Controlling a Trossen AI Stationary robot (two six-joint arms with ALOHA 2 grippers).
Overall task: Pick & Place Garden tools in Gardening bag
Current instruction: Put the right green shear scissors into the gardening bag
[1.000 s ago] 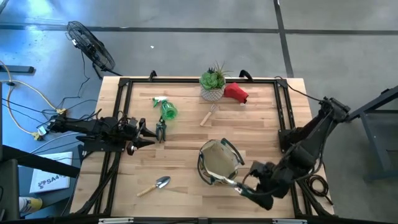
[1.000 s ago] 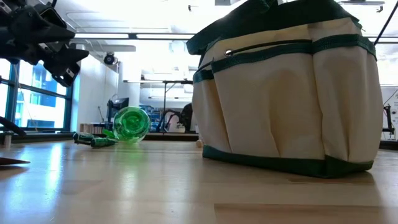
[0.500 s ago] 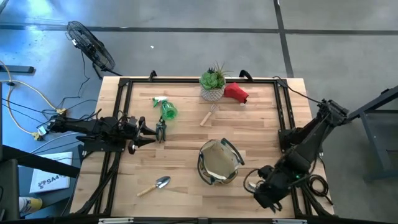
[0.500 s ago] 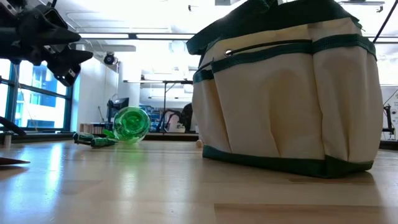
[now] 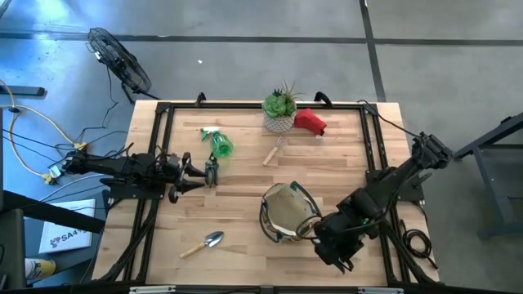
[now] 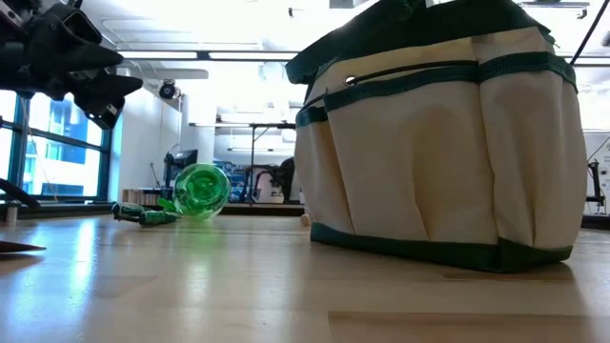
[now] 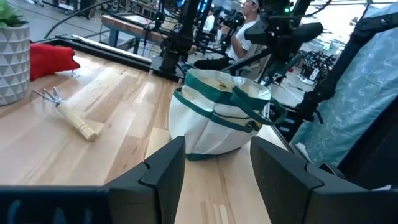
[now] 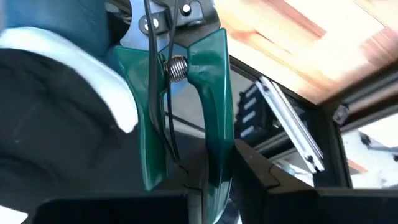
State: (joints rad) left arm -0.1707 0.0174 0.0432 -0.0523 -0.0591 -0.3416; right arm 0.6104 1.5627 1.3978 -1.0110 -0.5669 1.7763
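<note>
Pruner [image 8: 186, 106] handles held in right claw [image 8: 208, 177].

green spiky plant in a white patterned pot [image 5: 279, 112] near the table's far edge, light wooden table [image 5: 245, 208] with a black frame, black floor fan [image 5: 119, 60] on the grey floor beyond the far left corner, seated person [image 7: 241, 30] in the room behind

Both arms [image 5: 384, 192] are matte black, jointed and boxy, with thick angular black jaws and trailing black cables.
</note>
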